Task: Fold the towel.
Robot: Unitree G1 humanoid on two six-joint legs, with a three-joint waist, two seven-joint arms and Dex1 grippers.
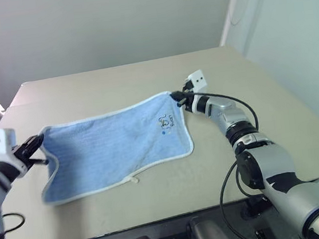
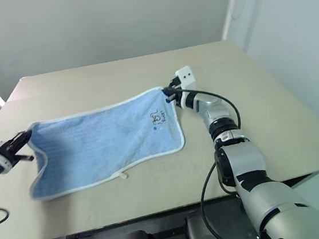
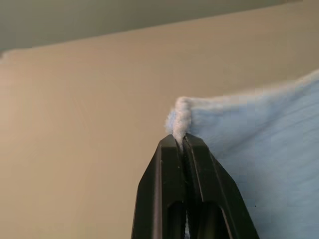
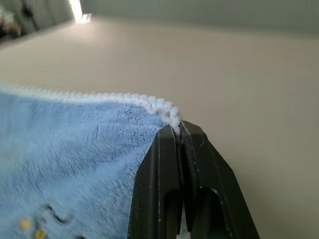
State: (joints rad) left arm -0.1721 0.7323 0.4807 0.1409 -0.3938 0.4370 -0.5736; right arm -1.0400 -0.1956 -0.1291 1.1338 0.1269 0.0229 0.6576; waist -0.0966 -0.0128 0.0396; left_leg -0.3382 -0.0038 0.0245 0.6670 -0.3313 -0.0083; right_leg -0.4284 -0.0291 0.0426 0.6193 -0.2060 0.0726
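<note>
The light blue towel (image 1: 114, 150) with white edging hangs stretched between both grippers above the beige table (image 1: 115, 84), its lower edge drooping onto the tabletop. My left gripper (image 1: 37, 146) is shut on the towel's left upper corner (image 3: 180, 115). My right gripper (image 1: 177, 96) is shut on the right upper corner (image 4: 167, 112), near the small dark logo with a blue dot (image 1: 165, 123). Both wrist views show black fingers pinching the white stitched edge.
The table's front edge (image 1: 159, 217) runs close below the towel's hanging hem. A small white tag (image 1: 133, 180) sticks out of the hem. A pale wall stands behind the table, and the right edge drops off beside my right arm.
</note>
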